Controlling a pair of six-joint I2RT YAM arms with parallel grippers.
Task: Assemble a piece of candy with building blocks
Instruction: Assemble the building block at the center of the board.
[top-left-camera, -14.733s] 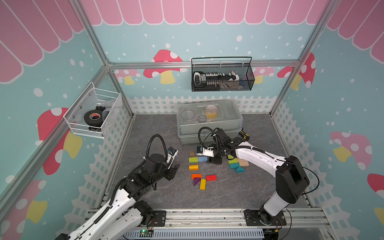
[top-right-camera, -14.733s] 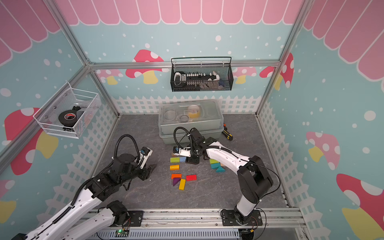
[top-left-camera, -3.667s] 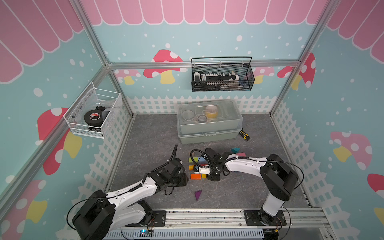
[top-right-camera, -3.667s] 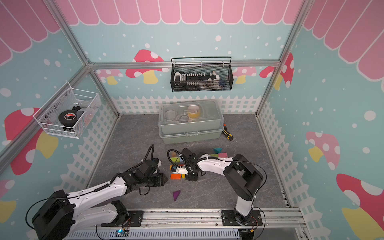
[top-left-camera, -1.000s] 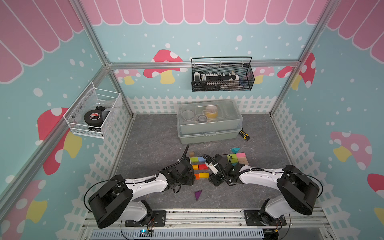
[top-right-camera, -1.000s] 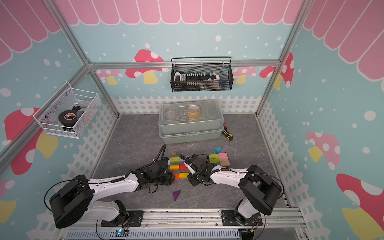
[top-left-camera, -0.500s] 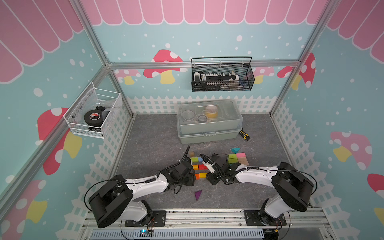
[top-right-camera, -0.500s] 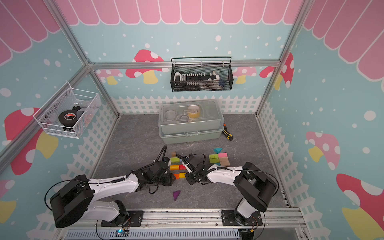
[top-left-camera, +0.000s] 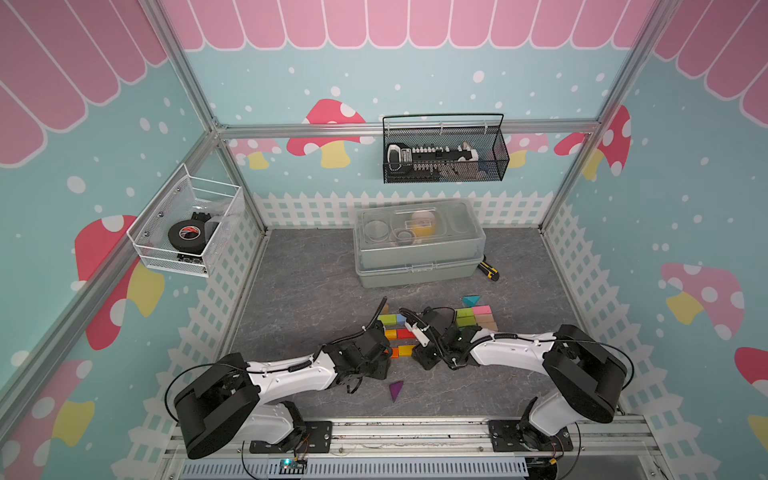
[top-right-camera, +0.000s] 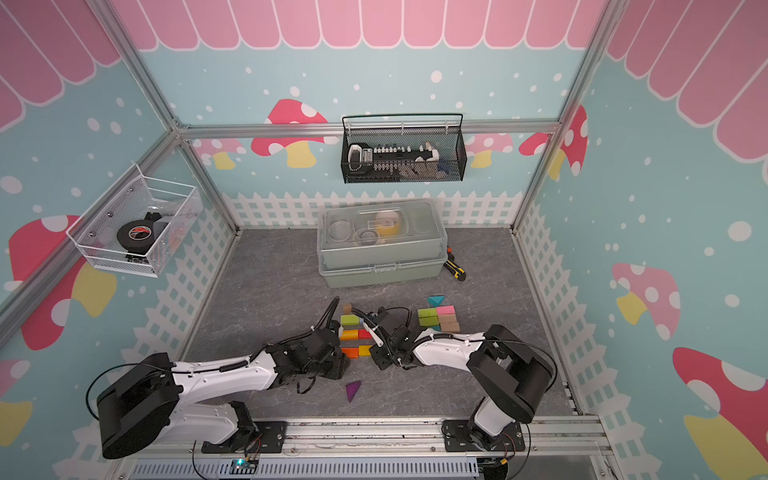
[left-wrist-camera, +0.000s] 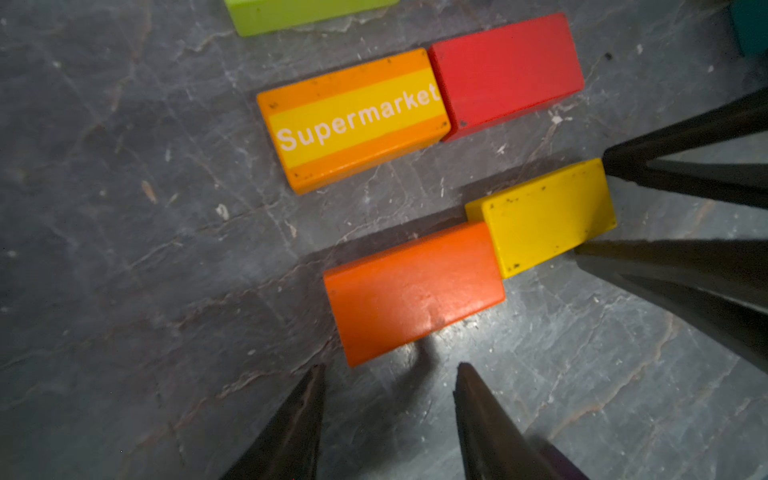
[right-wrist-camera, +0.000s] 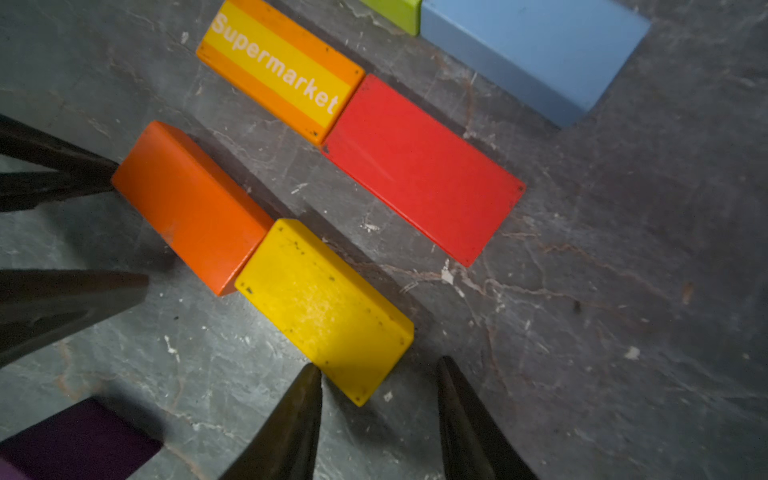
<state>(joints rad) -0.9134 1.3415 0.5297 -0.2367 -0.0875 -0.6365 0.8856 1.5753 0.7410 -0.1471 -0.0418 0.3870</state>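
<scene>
Now the orange block (left-wrist-camera: 413, 291) and the yellow block (left-wrist-camera: 544, 214) are lying end to end, touching, nearer the desk's (top-left-camera: 316, 282) front edge and midway between its sides. They are probably making one stripe of the candy. The left gripper (left-wrist-camera: 390, 368) is waiting at the orange end and the right gripper (right-wrist-camera: 378, 363) at the yellow end. Both are half open and holding nothing, likely to push the row straight. From above, both grippers are covering the row's ends.
</scene>
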